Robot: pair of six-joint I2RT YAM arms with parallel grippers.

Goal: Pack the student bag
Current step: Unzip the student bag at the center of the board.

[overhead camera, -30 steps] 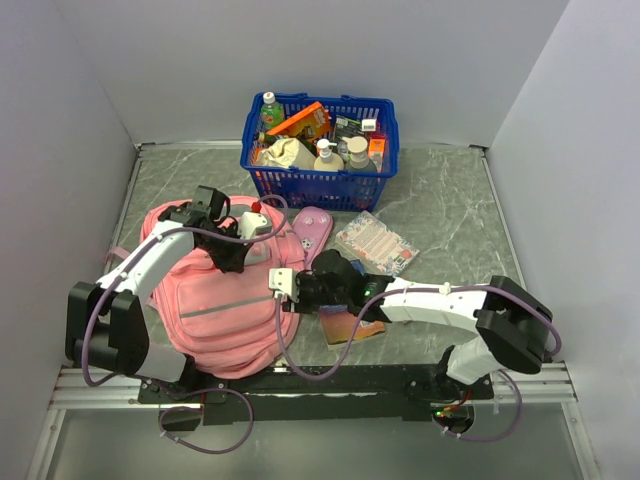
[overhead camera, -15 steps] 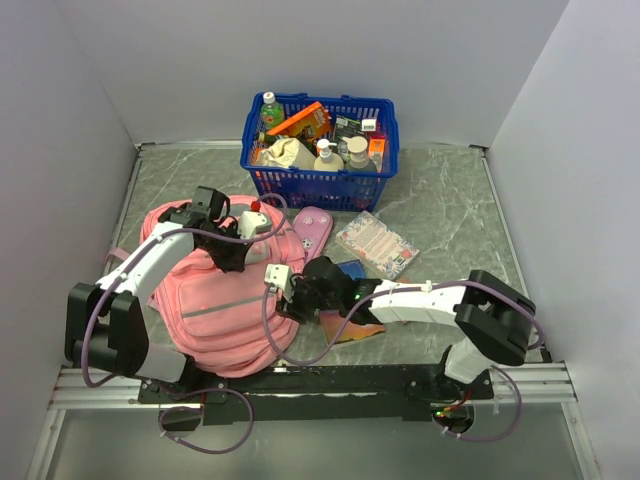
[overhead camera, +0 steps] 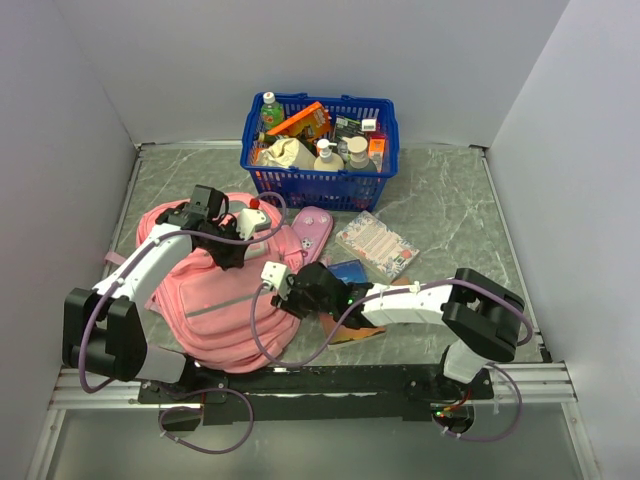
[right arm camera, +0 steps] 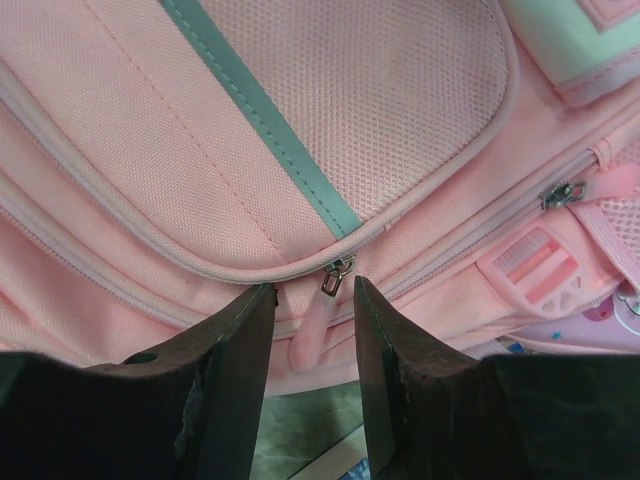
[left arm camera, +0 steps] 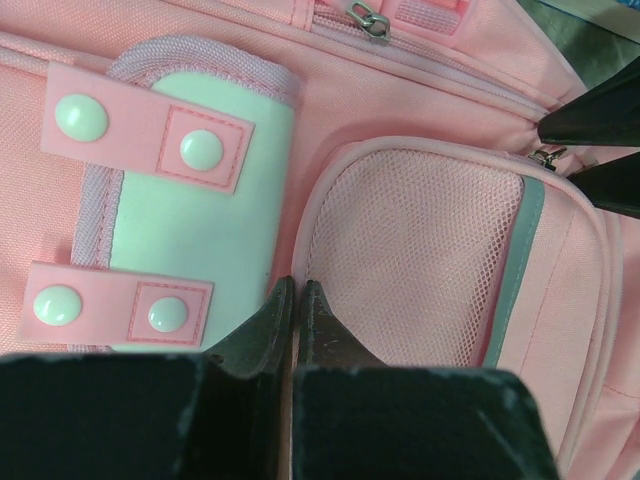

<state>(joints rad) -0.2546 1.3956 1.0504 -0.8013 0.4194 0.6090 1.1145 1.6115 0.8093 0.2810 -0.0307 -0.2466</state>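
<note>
Our right gripper (right arm camera: 308, 292), jaws half open, has slid left onto the pink backpack (overhead camera: 215, 305) lying near-left on the table (overhead camera: 450, 200) and now straddles its zip pull (right arm camera: 318, 318), so we judge unzipping comes next; our left gripper (left arm camera: 296, 292) stays closed against the bag's front.

We saw the student bag (overhead camera: 215, 300) as matt pink woven cloth, with a finer mesh pocket panel (left arm camera: 420, 260), a smooth grey trim (right arm camera: 270, 120), a small metal zip pull (right arm camera: 335, 272) and glossy pale plastic studs (left arm camera: 80, 117). The right gripper (right arm camera: 308, 292) had matt black, faintly rough fingers (right arm camera: 225, 370). The basket (overhead camera: 320, 187) was shiny blue plastic.
</note>
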